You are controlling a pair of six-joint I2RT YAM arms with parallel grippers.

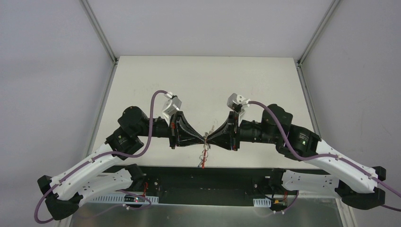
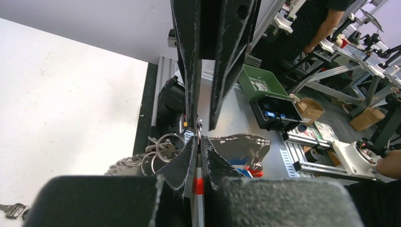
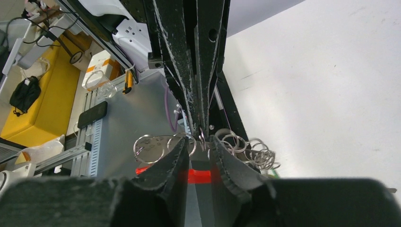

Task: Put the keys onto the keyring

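— So, where does the keyring sit against the claws?
— Right where the two tips meet, dangling under them by the near edge of the table. The left gripper is pinched tight on its thin loop. The right gripper faces it, fingers slightly parted either side of the same wire.
— Counts?
— Two grippers, one keyring. One of the keys lies alone on the table. The small rings overlap too much to count.

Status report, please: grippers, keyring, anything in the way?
Left gripper shut on keyring. Right gripper jaws slightly parted. Keys dangle below tips. Nothing blocking.
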